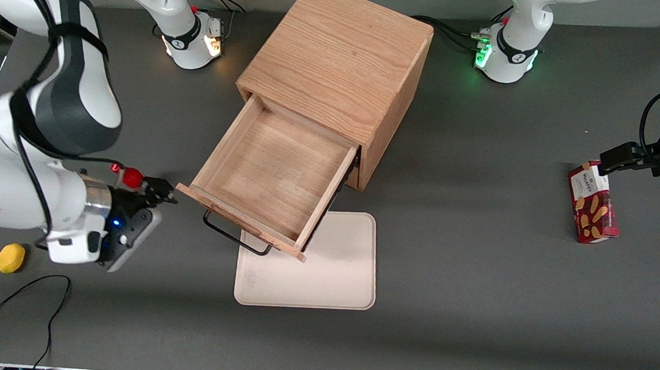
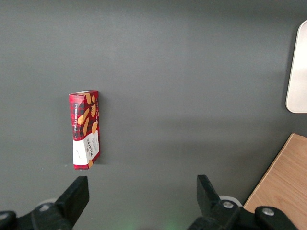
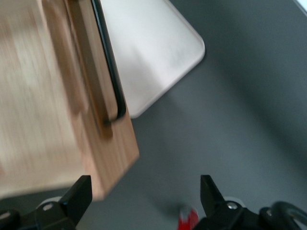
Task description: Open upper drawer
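The lower drawer is hidden beneath the upper drawer (image 1: 275, 175), which stands pulled well out of the cabinet (image 1: 338, 64), its front over the edge of a white tray (image 1: 324, 271). The handle (image 1: 233, 239) is partly cut off by the drawer front. The worktop (image 1: 478, 218) is dark grey. The gripper (image 3: 144, 196) sits just beside the drawer's front corner, toward the working arm's end, fingers spread apart and holding nothing. A yellow ball (image 1: 10, 258) lies near the arm.
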